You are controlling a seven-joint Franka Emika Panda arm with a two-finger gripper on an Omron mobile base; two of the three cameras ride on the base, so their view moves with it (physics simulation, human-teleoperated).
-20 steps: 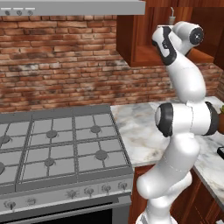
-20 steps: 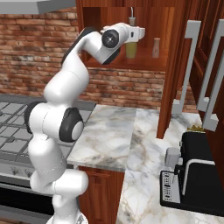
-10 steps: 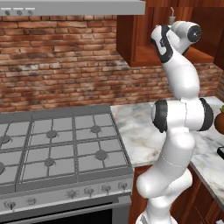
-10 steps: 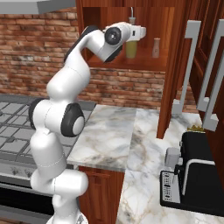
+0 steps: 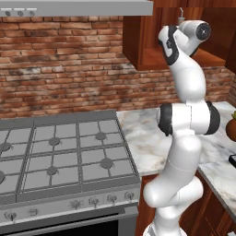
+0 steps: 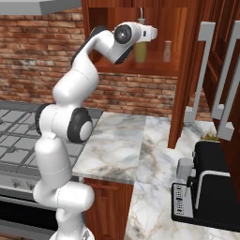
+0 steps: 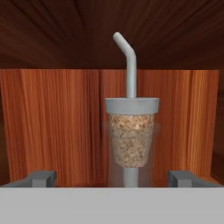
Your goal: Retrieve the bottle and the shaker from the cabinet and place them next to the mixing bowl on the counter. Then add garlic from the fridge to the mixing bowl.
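Jaws [image 7: 112, 178] spread wide, empty, facing bottle with bent spout inside cabinet [image 7: 52, 127]; no legible writing.

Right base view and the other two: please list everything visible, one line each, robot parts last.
bottle: one, olive-tan with a thin bent spout, on the cabinet shelf straight ahead of the tool
shaker: one, brown with a paler top, same shelf, standing apart from the bottle
cabinet: one, reddish-brown wood, open, on the wall above the counter
counter: one, white marble with grey veins
mixing bowl: one, dark brown, on the counter, cut off by the picture's edge
stove: one, grey, gas, beside the counter
black appliance: one, on the counter's far end
brick wall: red-brown, behind the stove
arm: one, white, raised to the cabinet
tool: one, dark tips, open, not touching the bottle
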